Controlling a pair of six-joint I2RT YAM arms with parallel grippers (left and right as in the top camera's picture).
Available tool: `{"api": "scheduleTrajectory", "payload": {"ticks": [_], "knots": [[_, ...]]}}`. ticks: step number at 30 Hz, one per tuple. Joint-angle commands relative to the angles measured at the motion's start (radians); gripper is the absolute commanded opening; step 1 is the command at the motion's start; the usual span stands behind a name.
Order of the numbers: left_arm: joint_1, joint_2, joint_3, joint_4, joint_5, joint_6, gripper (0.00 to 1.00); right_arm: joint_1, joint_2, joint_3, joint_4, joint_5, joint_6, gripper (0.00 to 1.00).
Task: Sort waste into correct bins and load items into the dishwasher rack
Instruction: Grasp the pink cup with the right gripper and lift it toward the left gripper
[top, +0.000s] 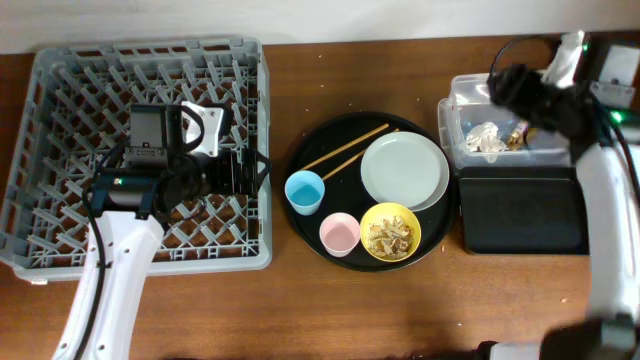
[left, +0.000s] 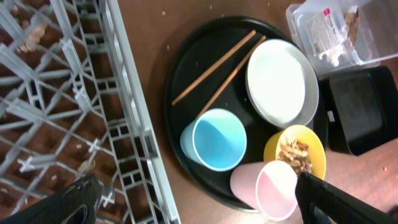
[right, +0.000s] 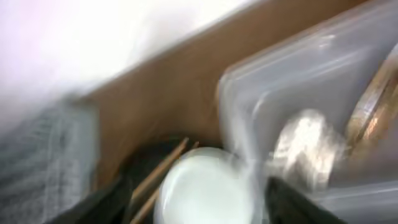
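Observation:
My left gripper (top: 250, 172) is open and empty over the right edge of the grey dishwasher rack (top: 60, 90), facing the round black tray (top: 320, 140). That tray holds the chopsticks (top: 345, 150), the plate (top: 404, 170), the blue cup (top: 304, 191), the pink cup (top: 339, 234) and the yellow bowl (top: 390, 218) with food scraps (top: 388, 240). My right gripper (top: 510, 85) is open and empty above the clear tub (top: 455, 95). The tub holds the white tissue (top: 487, 138) and the gold-brown wrapper (top: 517, 135). The right wrist view is blurred.
The shallow black tray (top: 522, 210) lies just in front of the clear tub at the right. The rack fills the left side of the table. Small crumbs are scattered on the wood between the rack and the round tray.

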Motion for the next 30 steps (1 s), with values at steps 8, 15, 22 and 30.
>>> {"api": "scheduleTrajectory", "payload": {"ticks": [8, 15, 22, 30], "knots": [[0.001, 0.003, 0.019, 0.001, 0.010, -0.002, 0.99, 0.689, -0.066, -0.206, -0.354, 0.295, -0.094, 0.46], [0.001, 0.003, 0.019, 0.001, 0.010, -0.002, 0.99, 0.782, 0.015, -0.478, -0.018, 0.263, -0.111, 0.36], [0.001, 0.003, 0.019, 0.002, 0.011, -0.002, 0.99, 0.781, 0.024, -0.396, -0.062, 0.234, -0.111, 0.04], [0.254, 0.005, 0.051, 0.203, 0.726, -0.230, 0.99, 0.632, -0.016, 0.109, -0.264, -0.245, -0.417, 0.04]]}}
